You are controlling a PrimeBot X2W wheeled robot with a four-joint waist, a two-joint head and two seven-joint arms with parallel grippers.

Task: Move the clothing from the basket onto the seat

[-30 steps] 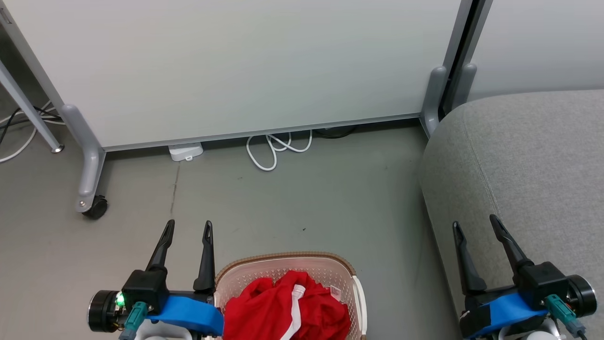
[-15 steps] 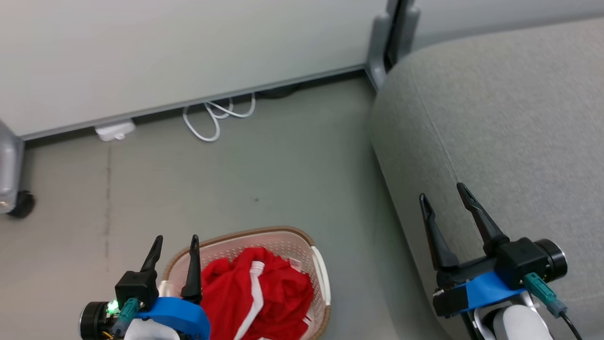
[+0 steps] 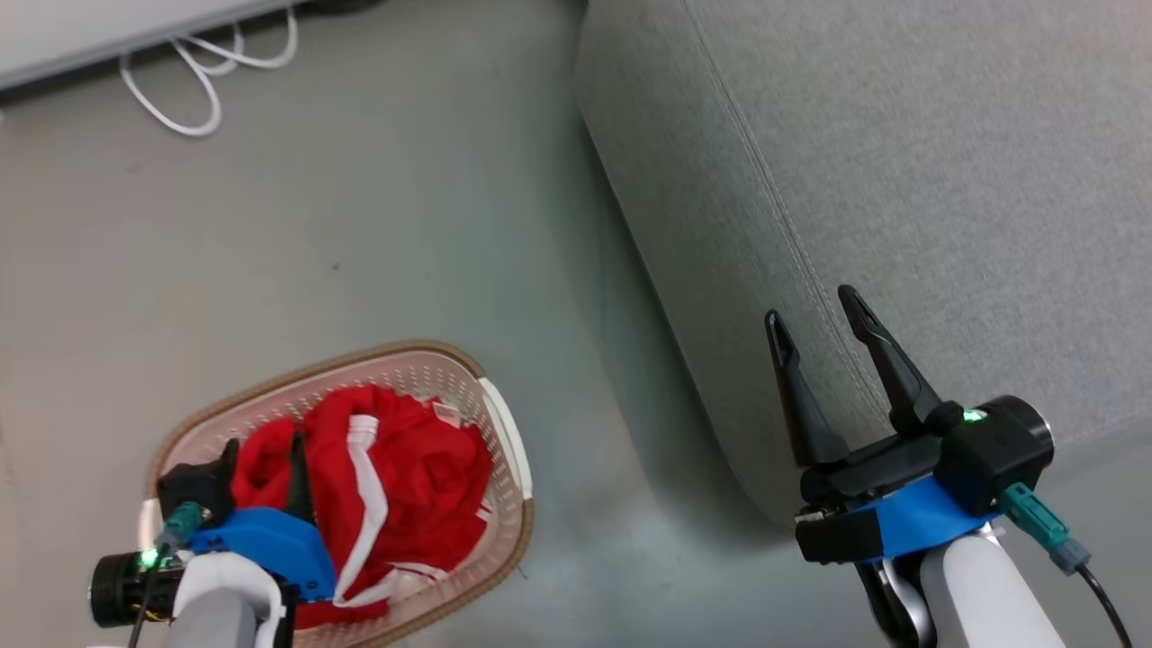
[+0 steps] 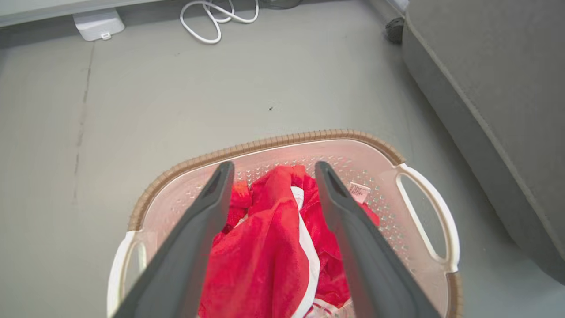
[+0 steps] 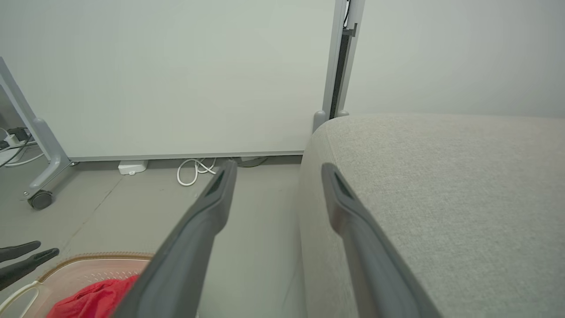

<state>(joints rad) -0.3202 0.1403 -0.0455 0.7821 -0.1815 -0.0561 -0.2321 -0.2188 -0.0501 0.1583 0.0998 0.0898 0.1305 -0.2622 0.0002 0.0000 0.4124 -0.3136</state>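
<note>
seat [image 3: 900, 135] cut off at edge, basket [image 3: 509, 468] near rim hidden

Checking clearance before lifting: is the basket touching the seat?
Apart: head view shows bare floor between the basket and the seat.

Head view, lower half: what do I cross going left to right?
Cream-white perforated plastic basket holding bright red white-trimmed clothing → bare grey floor → large light grey fabric seat.
</note>
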